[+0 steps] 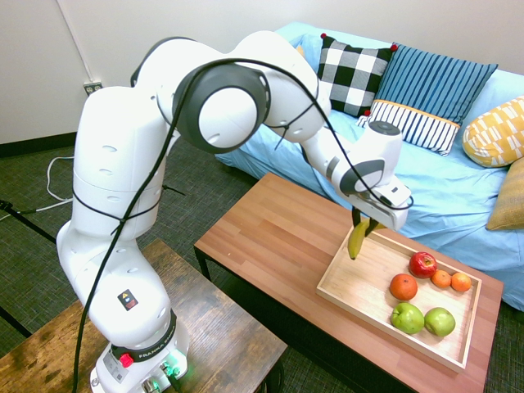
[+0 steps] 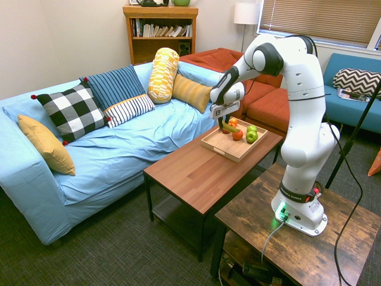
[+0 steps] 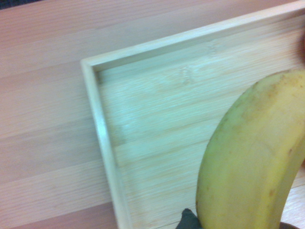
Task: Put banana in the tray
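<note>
My gripper [image 1: 366, 222] is closed on the banana [image 1: 357, 239], its two fingers pinching the fruit, which hangs down from them. Below the gripper I see the tray [image 1: 344, 280], with the banana held above its bare end. Farther along the tray from the gripper lie a red apple [image 1: 422, 264], three oranges [image 1: 403, 286] and two green apples [image 1: 422, 320]. The tray sits on the table [image 1: 270, 237], and beyond that, the sofa [image 2: 113, 149] carries patterned cushions [image 2: 72, 112].
</note>
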`<state>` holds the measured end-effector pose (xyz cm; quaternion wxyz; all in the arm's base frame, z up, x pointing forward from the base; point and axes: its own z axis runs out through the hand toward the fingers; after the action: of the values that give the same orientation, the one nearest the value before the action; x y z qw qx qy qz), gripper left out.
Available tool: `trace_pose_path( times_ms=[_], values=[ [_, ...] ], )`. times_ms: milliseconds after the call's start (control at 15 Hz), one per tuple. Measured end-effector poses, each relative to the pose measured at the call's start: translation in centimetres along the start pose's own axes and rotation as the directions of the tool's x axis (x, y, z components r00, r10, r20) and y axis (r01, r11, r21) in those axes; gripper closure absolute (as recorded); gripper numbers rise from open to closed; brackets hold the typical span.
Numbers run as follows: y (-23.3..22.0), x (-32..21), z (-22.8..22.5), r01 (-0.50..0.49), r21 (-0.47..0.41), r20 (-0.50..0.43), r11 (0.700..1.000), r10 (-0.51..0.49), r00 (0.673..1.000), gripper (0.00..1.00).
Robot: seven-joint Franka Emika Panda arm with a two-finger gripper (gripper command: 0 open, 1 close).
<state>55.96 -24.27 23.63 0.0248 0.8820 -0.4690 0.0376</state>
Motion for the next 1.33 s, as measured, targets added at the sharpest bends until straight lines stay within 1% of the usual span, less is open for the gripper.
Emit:
trace_pose_path(
  times_ms=[200, 467, 800, 1133, 1200, 1333],
  values=[
    [0.3, 2.3, 3.6, 0.001, -0.001, 0.031, 1.000, -0.001, 1.000, 1.00],
    [0.1, 3.2, 7.8, 0.000, -0.009, 0.075, 1.000, 0.001, 0.997, 1.00],
    [1.0, 3.2, 10.6, -0.004, -0.023, 0.109, 1.000, 0.006, 0.994, 1.00],
    [0.6, 2.0, 12.6, 0.007, -0.028, 0.143, 1.000, -0.003, 0.990, 1.00],
    [0.7, 1.7, 13.1, 0.005, -0.030, 0.151, 1.000, 0.000, 0.989, 0.00],
    [0.8, 1.3, 13.8, 0.002, -0.033, 0.163, 0.999, 0.003, 0.987, 0.00]
  ],
)
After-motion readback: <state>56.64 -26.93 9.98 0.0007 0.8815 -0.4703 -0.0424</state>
